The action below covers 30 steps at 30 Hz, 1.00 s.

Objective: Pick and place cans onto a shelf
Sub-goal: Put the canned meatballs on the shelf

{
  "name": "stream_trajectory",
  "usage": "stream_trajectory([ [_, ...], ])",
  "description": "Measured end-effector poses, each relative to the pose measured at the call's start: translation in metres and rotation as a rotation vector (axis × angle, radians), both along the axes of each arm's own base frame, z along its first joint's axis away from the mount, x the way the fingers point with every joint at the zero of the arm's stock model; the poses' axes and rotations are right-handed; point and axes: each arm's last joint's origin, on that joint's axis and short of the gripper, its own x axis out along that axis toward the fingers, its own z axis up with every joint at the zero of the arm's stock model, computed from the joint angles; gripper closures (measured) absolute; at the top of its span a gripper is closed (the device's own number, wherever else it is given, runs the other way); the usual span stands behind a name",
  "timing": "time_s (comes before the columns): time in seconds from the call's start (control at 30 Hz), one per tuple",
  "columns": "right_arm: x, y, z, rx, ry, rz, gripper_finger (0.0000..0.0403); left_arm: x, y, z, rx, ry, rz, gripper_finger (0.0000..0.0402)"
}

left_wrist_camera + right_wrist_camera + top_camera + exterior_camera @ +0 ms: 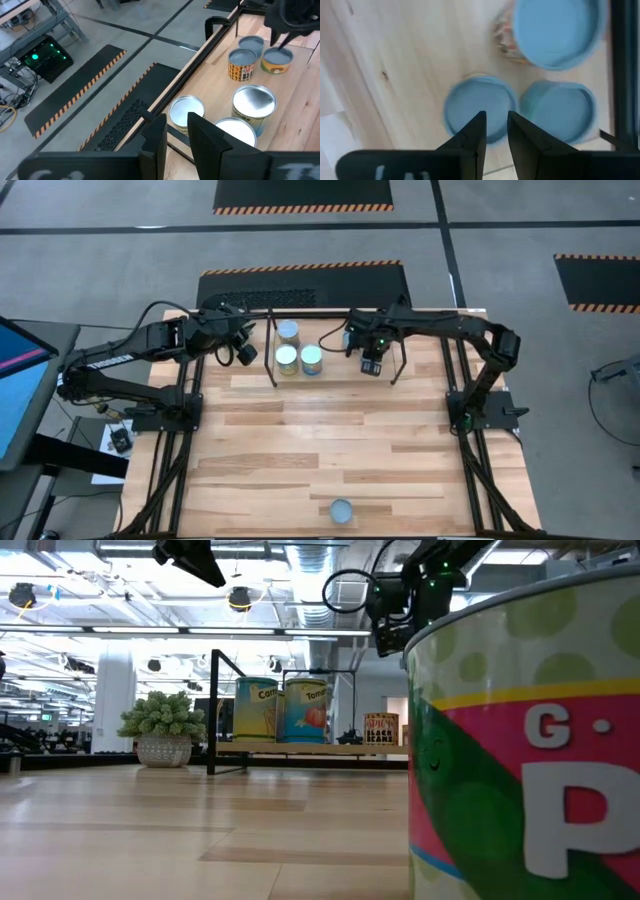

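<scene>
The right gripper (495, 131) hangs above the shelf's (300, 747) right end, its two fingers parted by a narrow gap with nothing pinched between them. Right below it in the right wrist view stand three blue-topped cans packed close: one (479, 107) under the fingertips, a second (559, 112) just beside it and a third (555, 30) with a patterned label next to both. Seen from above, the shelf sits at the table's 12 o'clock edge. At 9 o'clock from this gripper along the shelf stand three more cans, two side by side (287, 359) (312, 359) and one (288, 330) behind them towards 12 o'clock. The left gripper (246, 352) waits off the shelf's left end, at 9 o'clock from these cans, fingers likewise slightly apart and pinching nothing. One lone can (341, 511) stands well apart at the table's 6 o'clock edge, filling the low view's right side. A spiky potted plant (165, 725) shows left of the shelf in that view.
</scene>
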Motion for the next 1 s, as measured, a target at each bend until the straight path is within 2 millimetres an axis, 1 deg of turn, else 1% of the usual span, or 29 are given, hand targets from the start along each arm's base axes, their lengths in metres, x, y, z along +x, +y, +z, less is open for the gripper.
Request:
stream_trajectory([
  [0.13, -0.005, 0.002, -0.011, 0.015, 0.039, 0.005, 0.0301, 0.000, 0.000, 0.000, -0.001, -0.001, 0.001, 0.0333],
  [0.27, -0.004, 0.001, -0.013, 0.014, 0.030, -0.002, 0.0301, 0.000, 0.000, 0.000, 0.000, 0.001, 0.000, 0.0333],
  [0.43, -0.005, 0.002, -0.023, 0.032, 0.013, 0.005, 0.0301, 0.000, 0.000, 0.000, 0.002, 0.004, -0.001, 0.0333],
  [0.6, -0.005, 0.004, -0.023, 0.031, 0.016, 0.010, 0.0301, 0.000, 0.000, 0.000, 0.003, 0.005, -0.002, 0.0333],
  [0.83, -0.010, 0.001, -0.024, 0.047, 0.056, 0.001, 0.0301, 0.000, 0.000, 0.000, 0.004, 0.005, -0.003, 0.0333],
  [1.0, -0.014, 0.002, -0.024, 0.063, 0.090, -0.006, 0.0301, 0.000, 0.000, 0.000, 0.004, 0.006, -0.003, 0.0333],
])
